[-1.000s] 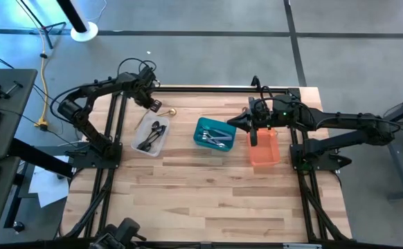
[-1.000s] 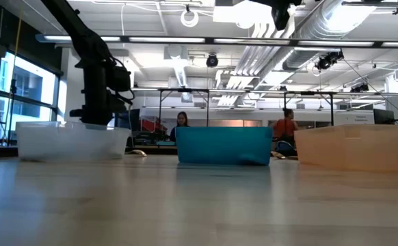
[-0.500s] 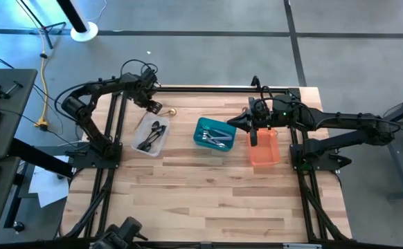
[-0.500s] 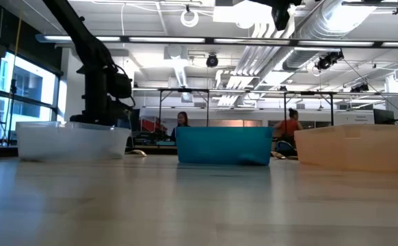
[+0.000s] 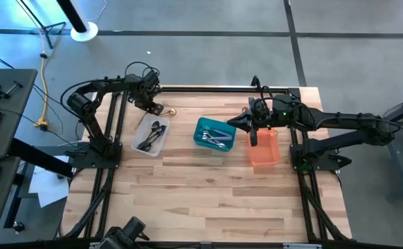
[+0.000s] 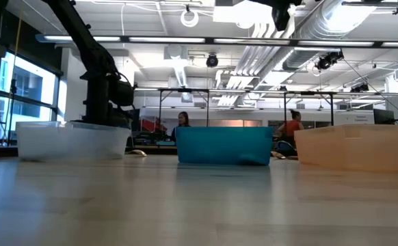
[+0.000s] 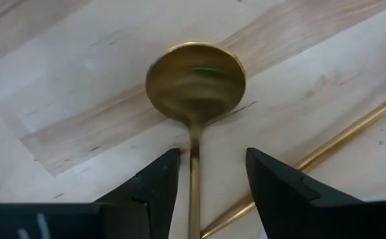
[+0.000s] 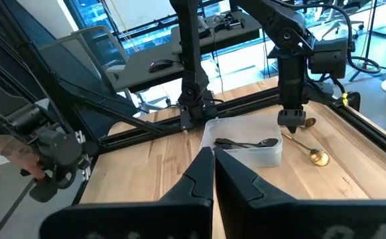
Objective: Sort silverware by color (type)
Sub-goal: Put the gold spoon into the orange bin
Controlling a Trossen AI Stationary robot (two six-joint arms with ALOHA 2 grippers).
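Gold spoon [image 7: 194, 86] lies free on my tabletop [image 5: 208, 194], handle end cut off from view.
Left end effector [image 7: 209, 174] released astride it, far-left; right end effector [image 8: 214, 174] clenched above orange bin [image 5: 264, 149].

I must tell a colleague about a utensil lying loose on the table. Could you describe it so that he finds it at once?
Start at the clear bin on the table's left side. Just beyond its far corner, under the left gripper, a gold spoon lies on the bare wood. Another gold utensil lies beside it, also outside the bins.
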